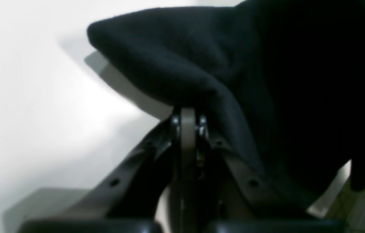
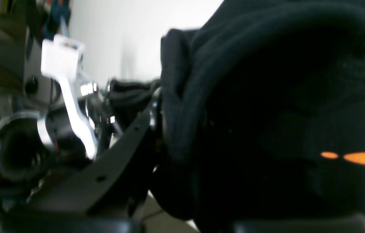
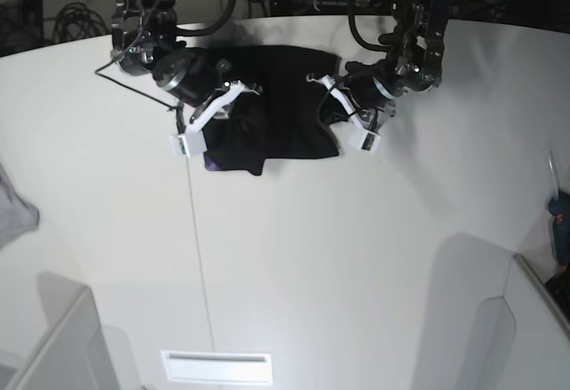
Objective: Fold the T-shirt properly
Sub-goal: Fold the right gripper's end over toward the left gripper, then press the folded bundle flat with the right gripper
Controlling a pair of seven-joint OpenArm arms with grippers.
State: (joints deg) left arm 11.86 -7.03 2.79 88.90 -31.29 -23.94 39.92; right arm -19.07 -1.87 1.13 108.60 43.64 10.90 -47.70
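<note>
Overhead light floods the white table [image 3: 294, 256], which glares almost blank in the base view; soft grey shadows fall toward its near corners. The left wrist view is soft and hazy, the tabletop blown out to white beside the black T-shirt [image 1: 266, 81], whose folds sink into featureless dark. The right wrist view is blurred too (metal parts at its left edge smear into bright streaks).

The T-shirt [image 2: 266, 113] hides the right tool's [image 2: 169, 129] far finger.
</note>
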